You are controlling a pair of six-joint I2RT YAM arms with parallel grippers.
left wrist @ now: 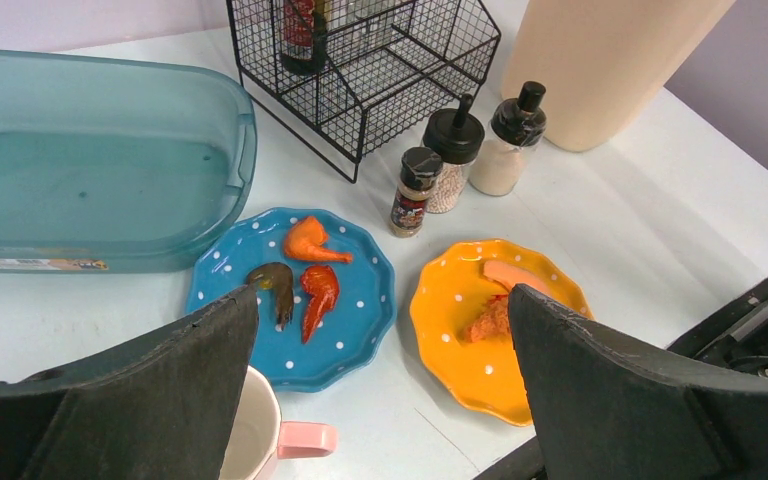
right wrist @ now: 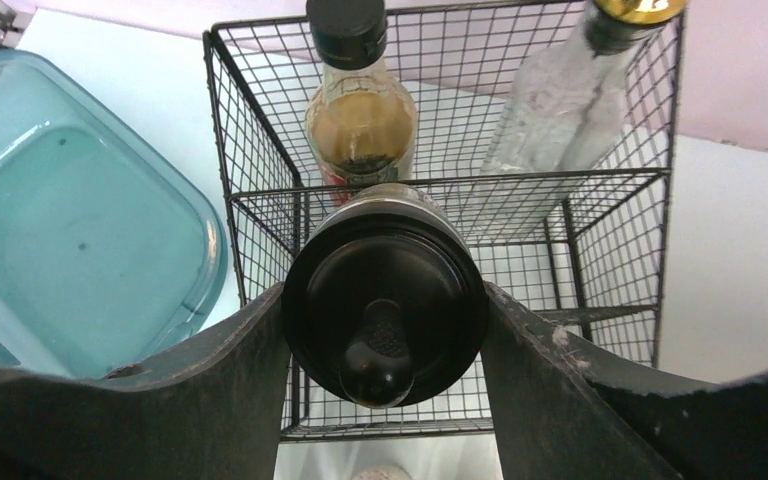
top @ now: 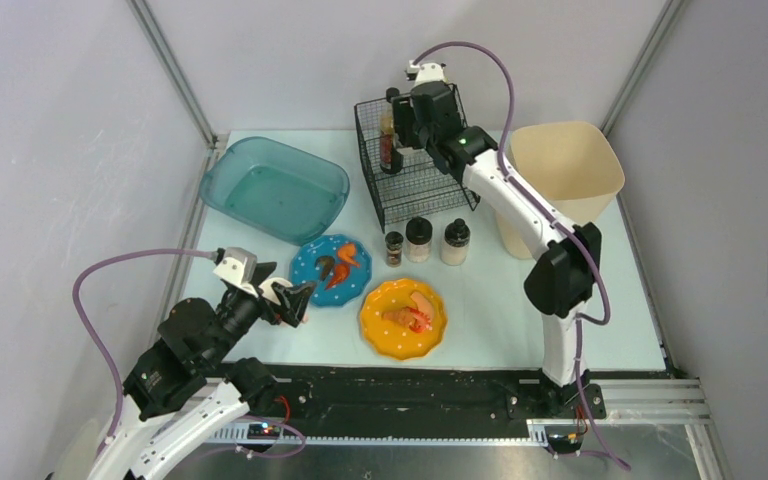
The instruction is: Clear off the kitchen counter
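Note:
The kitchen counter (top: pixel 520 300) is a pale mint-blue tabletop. My right gripper (top: pixel 402 118) is over the black wire rack (top: pixel 415 185) and is shut on a black-lidded shaker jar (right wrist: pixel 385 260), its fingers (right wrist: pixel 260 350) pressed on both sides of the lid. The rack holds a brown sauce bottle (right wrist: pixel 360 120) and a clear bottle (right wrist: pixel 570 110). My left gripper (top: pixel 295 300) is open and empty, hovering over a white mug with a pink handle (left wrist: pixel 295 438). A blue plate (left wrist: pixel 360 300) and an orange plate (left wrist: pixel 450 330), both with food, lie ahead of it.
A teal tub (top: pixel 275 188) stands at the back left and a beige bin (top: pixel 565 170) at the back right. Three spice shakers (top: pixel 418 238) stand in a row in front of the rack. Metal frame posts rise at the back corners.

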